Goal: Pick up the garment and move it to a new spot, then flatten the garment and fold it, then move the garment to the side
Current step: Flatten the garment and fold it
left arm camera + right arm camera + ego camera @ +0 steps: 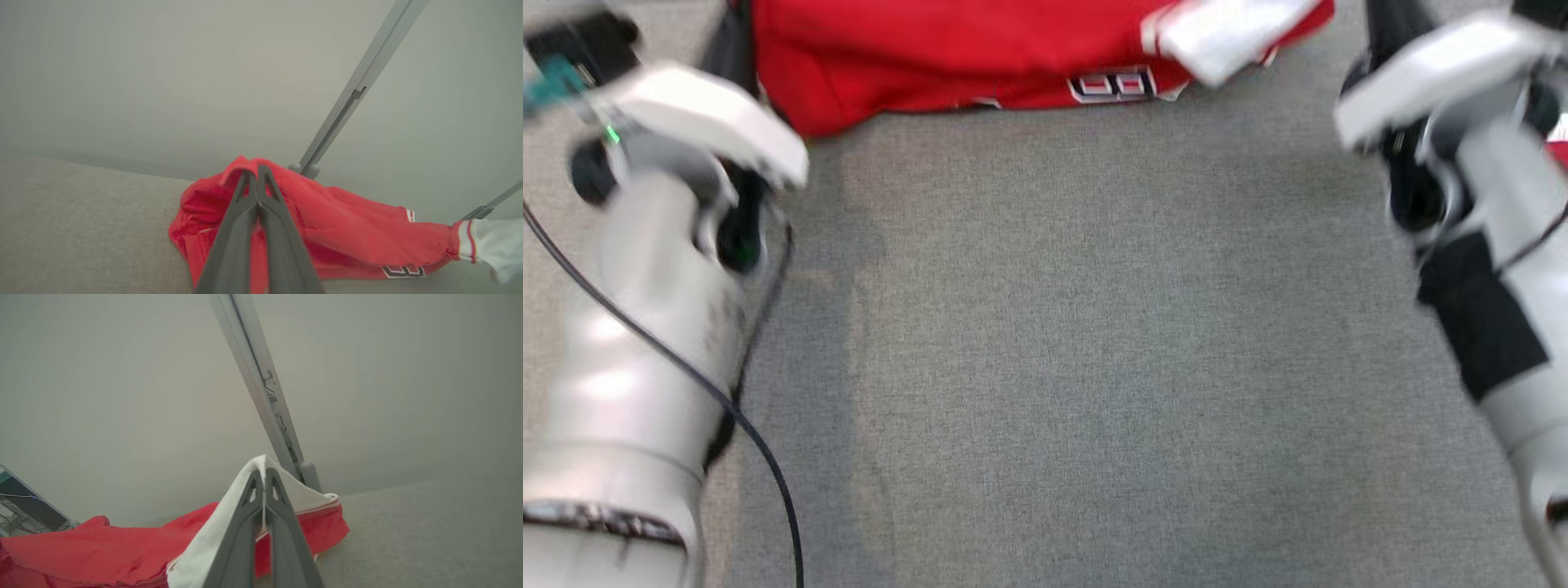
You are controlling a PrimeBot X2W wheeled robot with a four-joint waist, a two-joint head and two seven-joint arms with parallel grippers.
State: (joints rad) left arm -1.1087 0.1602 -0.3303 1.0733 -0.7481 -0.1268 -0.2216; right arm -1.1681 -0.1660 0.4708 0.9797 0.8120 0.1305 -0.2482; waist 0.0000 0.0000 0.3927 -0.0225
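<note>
While the left gripper (pixel 257 173) pinches the garment (pixel 347 232) and the right gripper (pixel 264 475) its white sleeve (pixel 212 539), it's bunched up. Flattening and folding remain.

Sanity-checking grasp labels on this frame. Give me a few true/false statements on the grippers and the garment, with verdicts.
1. The left gripper is shut on red cloth of the garment. True.
2. The right gripper hangs open, holding nothing. False: it is shut on the garment's white part.
3. The garment is blue. False: it is red with a white part.
4. The garment shows at the top of the head view, with bare grey surface nearer the robot. True.
5. The garment is neatly folded. False: it is bunched and wrinkled.
</note>
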